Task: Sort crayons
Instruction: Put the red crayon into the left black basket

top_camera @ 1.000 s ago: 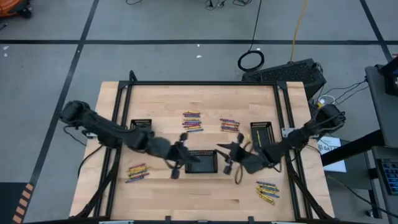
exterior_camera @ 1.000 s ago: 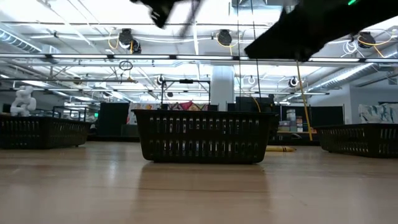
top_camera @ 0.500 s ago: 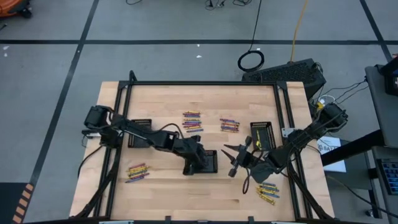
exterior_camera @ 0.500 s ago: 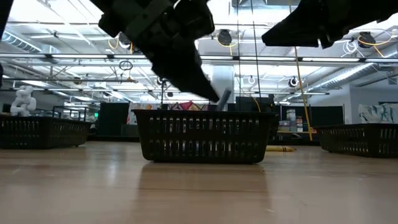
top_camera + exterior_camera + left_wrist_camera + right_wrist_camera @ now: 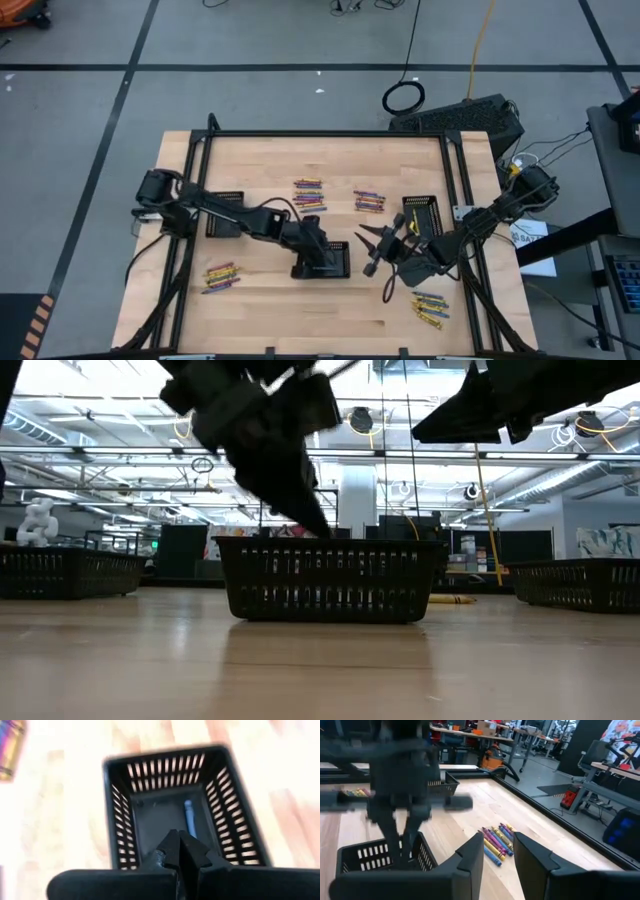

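Note:
Crayons lie in four small heaps on the wooden table: two at the far middle point(image 5: 309, 194) point(image 5: 369, 201), one near left point(image 5: 221, 276), one near right point(image 5: 430, 308). A black centre tray point(image 5: 335, 262) holds one blue crayon point(image 5: 189, 817) flat on its floor. My left gripper point(image 5: 179, 851) is shut and slants down over this tray's middle, its tips at rim height point(image 5: 320, 530). My right gripper point(image 5: 366, 254) hangs open just right of the tray, nothing between its fingers point(image 5: 497, 852).
Two more black trays stand on the table, one at the left point(image 5: 226, 210) and one at the right point(image 5: 421, 214). A black frame point(image 5: 325, 134) runs round the table's edges. Bare wood lies along the near edge, between the two near heaps.
My left gripper has swung toward the table's right, come down and tipped its fingers downward over the centre tray. Half a second ago a pale bluish stick showed at its fingertips in the low view. It is gone from there now.

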Controlling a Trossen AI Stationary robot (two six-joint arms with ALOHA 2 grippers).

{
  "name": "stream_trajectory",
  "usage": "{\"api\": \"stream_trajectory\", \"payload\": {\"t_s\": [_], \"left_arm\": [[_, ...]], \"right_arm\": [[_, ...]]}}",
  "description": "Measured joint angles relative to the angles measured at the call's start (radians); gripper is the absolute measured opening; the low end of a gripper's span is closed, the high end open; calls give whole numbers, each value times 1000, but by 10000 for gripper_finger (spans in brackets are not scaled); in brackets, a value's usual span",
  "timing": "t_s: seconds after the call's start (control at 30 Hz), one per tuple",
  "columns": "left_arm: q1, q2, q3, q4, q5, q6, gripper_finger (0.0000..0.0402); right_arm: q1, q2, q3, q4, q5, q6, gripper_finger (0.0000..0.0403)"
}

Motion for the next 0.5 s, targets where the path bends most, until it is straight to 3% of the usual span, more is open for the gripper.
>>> {"api": "stream_trajectory", "payload": {"t_s": [0.17, 0.37, 0.5], "left_arm": [[15, -126, 0, -109, -86, 26, 0], [29, -270, -17, -430, -362, 2, 0], [57, -359, -110, -476, -421, -65, 0]], "right_arm": [[-30, 2, 0, -64, -40, 119, 91], [-133, 3, 0, -208, -321, 345, 91], [-220, 3, 0, -224, -421, 364, 91]]}}
